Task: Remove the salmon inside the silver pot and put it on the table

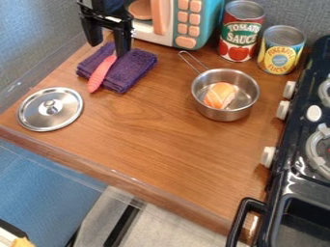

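The black gripper (pixel 108 47) is at the upper left, above the purple cloth, with its two fingers spread apart, open. The salmon (pixel 220 95), an orange and white piece, lies inside the silver pot (pixel 247 109) on the right half of the wooden table (pixel 151 149). The pot's wire handle points to the upper left. A wide stretch of table lies between the gripper and the pot, which is to the gripper's lower right.
A purple cloth (pixel 136 65) and a red utensil (pixel 99 76) lie below the gripper. A silver lid (pixel 63 111) is at the left. Two cans (pixel 240 36) and a toy microwave (pixel 203 21) stand at the back. The black stove (pixel 297 118) borders the right side.
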Action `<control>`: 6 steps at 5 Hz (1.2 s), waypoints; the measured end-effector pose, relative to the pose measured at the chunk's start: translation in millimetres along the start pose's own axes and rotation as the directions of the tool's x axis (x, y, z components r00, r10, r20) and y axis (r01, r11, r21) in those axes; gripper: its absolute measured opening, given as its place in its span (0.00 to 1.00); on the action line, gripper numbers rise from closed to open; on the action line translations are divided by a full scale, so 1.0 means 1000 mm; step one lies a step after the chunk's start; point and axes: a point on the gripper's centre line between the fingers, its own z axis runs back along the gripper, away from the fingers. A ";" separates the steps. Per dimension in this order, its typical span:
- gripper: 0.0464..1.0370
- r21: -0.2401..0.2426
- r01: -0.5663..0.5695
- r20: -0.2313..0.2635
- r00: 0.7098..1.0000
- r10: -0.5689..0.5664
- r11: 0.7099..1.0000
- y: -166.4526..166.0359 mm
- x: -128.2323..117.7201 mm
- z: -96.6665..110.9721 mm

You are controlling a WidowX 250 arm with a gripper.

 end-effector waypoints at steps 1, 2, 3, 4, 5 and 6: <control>0.96 -0.027 0.004 -0.029 1.000 -0.005 1.000 -0.005 -0.003 -0.016; 0.96 -0.094 0.041 0.005 0.999 -0.041 0.995 -0.033 0.003 -0.027; 0.96 -0.063 0.072 -0.004 0.997 -0.072 0.995 -0.067 0.011 -0.029; 0.96 -0.042 0.128 0.071 0.990 -0.125 0.991 -0.100 0.019 -0.011; 0.96 -0.029 0.150 0.156 0.977 -0.144 0.988 -0.130 0.024 0.012; 0.96 -0.045 0.158 0.182 0.972 -0.147 0.986 -0.156 0.029 0.017</control>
